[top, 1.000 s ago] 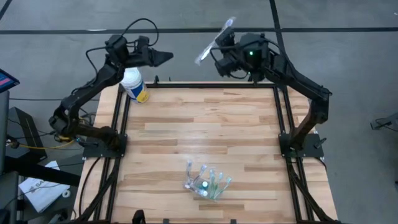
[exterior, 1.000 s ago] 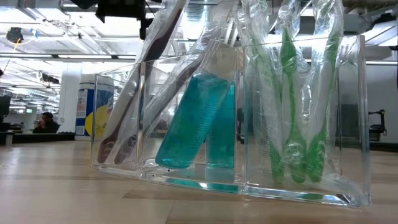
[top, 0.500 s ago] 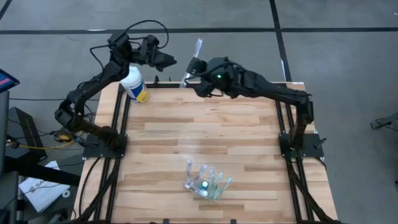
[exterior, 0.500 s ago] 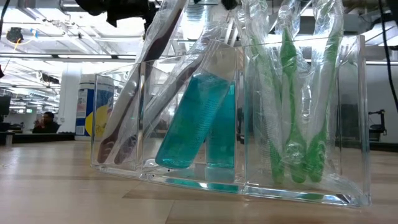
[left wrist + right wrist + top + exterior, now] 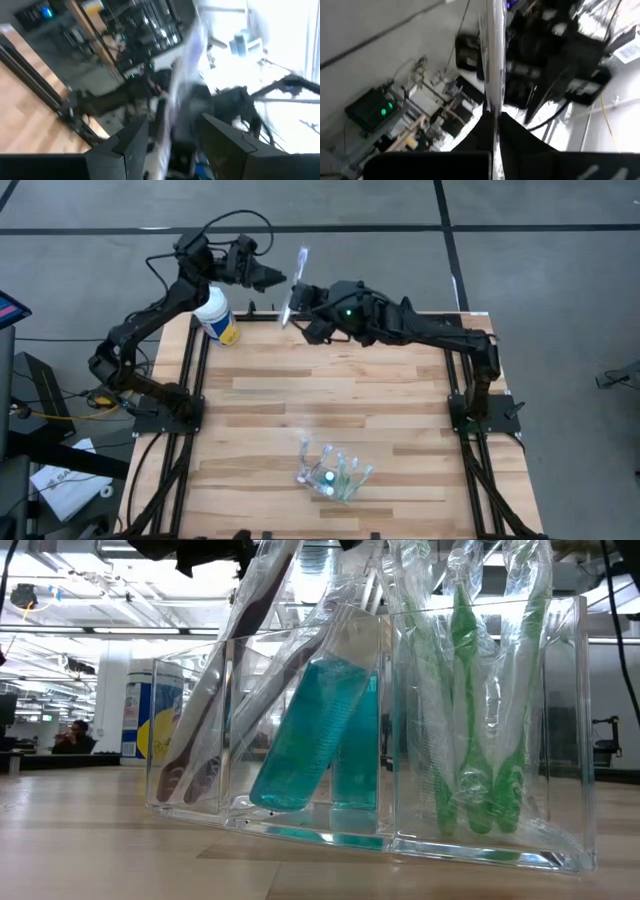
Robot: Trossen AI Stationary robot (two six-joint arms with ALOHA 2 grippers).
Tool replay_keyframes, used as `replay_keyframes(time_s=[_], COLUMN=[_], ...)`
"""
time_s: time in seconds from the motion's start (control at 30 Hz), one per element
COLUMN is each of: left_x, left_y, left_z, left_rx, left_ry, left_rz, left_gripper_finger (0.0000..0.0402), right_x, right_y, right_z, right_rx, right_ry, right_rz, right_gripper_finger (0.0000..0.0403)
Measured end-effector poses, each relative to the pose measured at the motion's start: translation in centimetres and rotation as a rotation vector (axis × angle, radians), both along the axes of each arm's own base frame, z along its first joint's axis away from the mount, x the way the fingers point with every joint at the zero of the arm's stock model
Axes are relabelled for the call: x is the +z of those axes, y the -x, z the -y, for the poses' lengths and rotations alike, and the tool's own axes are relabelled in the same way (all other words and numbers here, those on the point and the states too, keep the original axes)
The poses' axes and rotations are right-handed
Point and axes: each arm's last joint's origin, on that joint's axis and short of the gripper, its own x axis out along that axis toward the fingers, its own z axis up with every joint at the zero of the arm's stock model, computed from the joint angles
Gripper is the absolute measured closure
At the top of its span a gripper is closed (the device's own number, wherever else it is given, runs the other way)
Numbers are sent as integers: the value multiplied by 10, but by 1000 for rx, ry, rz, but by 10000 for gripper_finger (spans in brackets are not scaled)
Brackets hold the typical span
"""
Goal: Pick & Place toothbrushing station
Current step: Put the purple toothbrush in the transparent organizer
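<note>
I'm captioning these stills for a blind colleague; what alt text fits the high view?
Above the table's far edge, the right gripper holds a wrapped toothbrush toward the open left gripper. A white-capped canister stands at the far left corner; the clear cup sits near the front.

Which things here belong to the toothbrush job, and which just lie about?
Job:
- wrapped toothbrush gripped by right gripper
- open left gripper facing it
- clear plastic holder with green toothbrushes and teal tubes

Lying about:
- white-capped canister with yellow label
</note>
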Motion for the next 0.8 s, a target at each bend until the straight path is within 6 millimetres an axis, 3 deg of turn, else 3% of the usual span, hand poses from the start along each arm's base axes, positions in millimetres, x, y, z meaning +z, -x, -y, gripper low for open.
replay_keyframes(time_s=[0.23,0.57,0.8], left_x=[3,4,4], left_y=[10,5,-3], left_z=[-9,-2,6], left_rx=[63,-5,-50], left_ry=[-27,-36,-44], left_rz=[27,24,28], left_gripper_finger=[230,230,230], right_x=[-13,-36,-29], right_y=[-9,-32,-32], right_z=[-15,-35,-36], right_rx=[61,147,158], right_ry=[-58,-58,-19], right_rz=[-28,-78,-39], right_gripper_finger=[403,403,403])
